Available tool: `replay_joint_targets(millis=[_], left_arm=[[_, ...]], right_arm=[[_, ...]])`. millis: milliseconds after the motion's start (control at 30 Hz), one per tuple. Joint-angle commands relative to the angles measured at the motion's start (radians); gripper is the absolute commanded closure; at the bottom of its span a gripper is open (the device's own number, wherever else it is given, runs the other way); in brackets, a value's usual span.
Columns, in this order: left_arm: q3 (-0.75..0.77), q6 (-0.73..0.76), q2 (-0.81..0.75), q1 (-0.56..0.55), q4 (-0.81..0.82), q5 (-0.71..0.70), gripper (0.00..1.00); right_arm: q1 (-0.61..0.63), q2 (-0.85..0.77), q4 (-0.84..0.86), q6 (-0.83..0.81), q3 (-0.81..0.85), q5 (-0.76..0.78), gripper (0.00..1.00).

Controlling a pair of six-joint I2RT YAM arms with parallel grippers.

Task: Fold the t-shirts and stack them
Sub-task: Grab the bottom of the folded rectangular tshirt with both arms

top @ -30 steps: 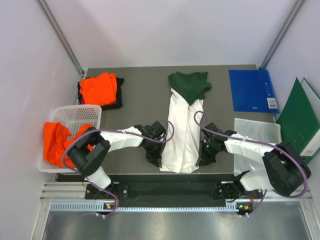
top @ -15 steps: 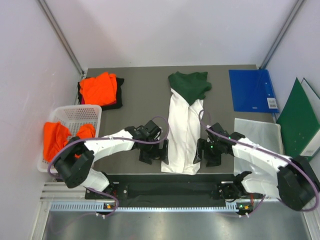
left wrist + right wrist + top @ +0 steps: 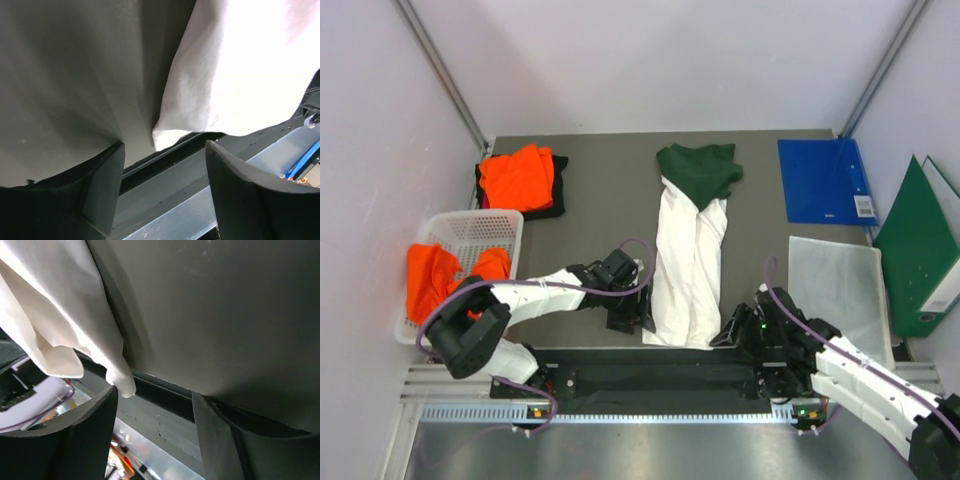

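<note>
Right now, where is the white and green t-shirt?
Top view: the white cloth t-shirt with dark green sleeves lies midway across the grey table, hem at its near edge between the left fingers and right fingers.

Open mat [image 3: 600, 225] between orange pile [image 3: 518, 178] and white shirt [image 3: 685, 270], basket [image 3: 480, 232] crowding left edge

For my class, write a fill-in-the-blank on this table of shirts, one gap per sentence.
The folded shirt in the middle of the table is mostly ____. The shirts in the basket are ____. The folder lying flat at the far right is ____. The jaws of the left gripper and right gripper are ____.
Missing words: white; orange; blue; open.
</note>
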Motion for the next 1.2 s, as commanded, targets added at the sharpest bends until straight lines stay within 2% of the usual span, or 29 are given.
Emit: replay_joint_targets(millis=[0,200,333,433,500,533,567,600,633,667,767,800,1000,1167], left_arm=[[0.019,0.01,0.062,-0.001,0.099,0.008,0.36],[0.036,0.024,0.118,-0.001,0.121,0.038,0.53],[0.041,0.03,0.119,-0.001,0.113,0.031,0.56],[0.049,0.039,0.133,-0.001,0.109,0.031,0.62],[0.055,0.042,0.141,-0.001,0.11,0.032,0.66],[0.056,0.045,0.144,-0.001,0.109,0.034,0.73],[0.059,0.047,0.151,-0.001,0.11,0.037,0.77],[0.062,0.048,0.155,-0.001,0.106,0.035,0.83],[0.065,0.053,0.158,-0.001,0.101,0.04,0.94],[0.073,0.055,0.164,-0.001,0.09,0.038,1.0],[0.087,0.062,0.159,-0.001,0.055,0.037,1.0],[0.092,0.064,0.152,-0.001,0.046,0.038,1.0],[0.199,0.085,0.09,-0.001,-0.123,0.009,1.0],[0.421,0.147,0.104,0.002,-0.279,-0.058,1.0]], right_arm=[[-0.006,-0.054,0.12,0.148,-0.022,-0.009,0.39],[-0.006,0.036,0.166,0.106,0.033,0.023,0.43],[-0.006,0.113,0.146,0.052,0.122,0.062,0.43],[-0.004,0.182,0.185,0.041,0.118,0.065,0.44],[-0.004,0.225,0.247,0.047,0.104,0.057,0.51],[-0.003,0.239,0.27,0.05,0.1,0.054,0.54],[-0.003,0.253,0.297,0.052,0.096,0.051,0.63],[-0.003,0.282,0.311,0.053,0.093,0.037,0.67],[-0.003,0.294,0.317,0.055,0.095,0.03,0.72],[-0.003,0.306,0.319,0.049,0.101,0.022,0.82],[-0.003,0.32,0.253,0.02,0.145,0.013,0.99],[-0.003,0.304,0.235,0.0,0.177,0.023,1.0],[-0.003,0.215,0.06,-0.069,0.312,0.068,1.0],[-0.013,0.201,0.014,-0.121,0.397,0.123,1.0]])
